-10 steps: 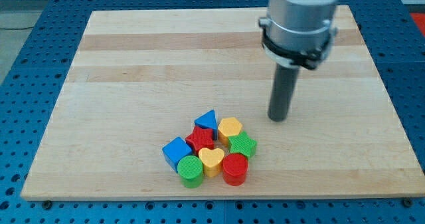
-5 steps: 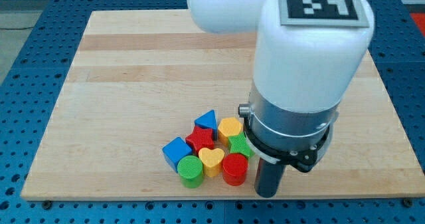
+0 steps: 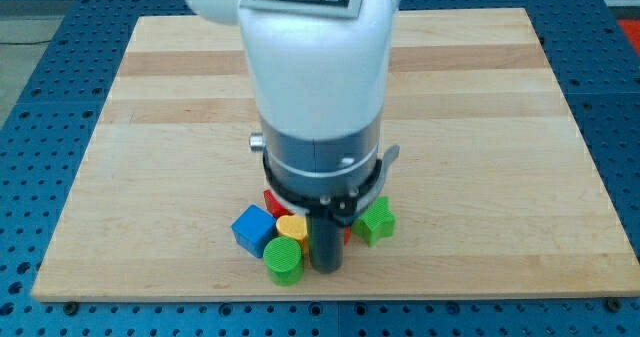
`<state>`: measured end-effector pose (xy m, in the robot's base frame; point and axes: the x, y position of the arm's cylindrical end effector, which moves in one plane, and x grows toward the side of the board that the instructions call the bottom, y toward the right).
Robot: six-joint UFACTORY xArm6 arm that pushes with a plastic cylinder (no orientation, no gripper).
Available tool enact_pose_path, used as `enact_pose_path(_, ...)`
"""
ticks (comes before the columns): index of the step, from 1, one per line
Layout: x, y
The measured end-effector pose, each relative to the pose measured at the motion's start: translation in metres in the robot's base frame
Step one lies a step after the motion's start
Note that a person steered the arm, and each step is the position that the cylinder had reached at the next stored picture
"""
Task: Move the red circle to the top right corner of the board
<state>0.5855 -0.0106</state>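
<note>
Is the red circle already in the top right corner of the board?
No: the board's top right corner holds no block, and every visible block sits by my tip near the view's bottom.

My tip [image 3: 326,267] shifts toward the view's left, now just right of the green cylinder [image 3: 284,261]. The arm now hides the red circle.

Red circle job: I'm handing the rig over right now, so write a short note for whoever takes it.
My tip is down on the board near the view's bottom edge, between the green cylinder and the green star, with the yellow heart and blue cube just left. The arm hides the red circle; only slivers of red show. Nothing is in the top right corner of the board, so the whole push remains.
</note>
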Motion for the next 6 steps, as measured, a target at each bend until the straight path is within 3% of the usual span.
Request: enact_pose_path(6, -0.153, 0.017)
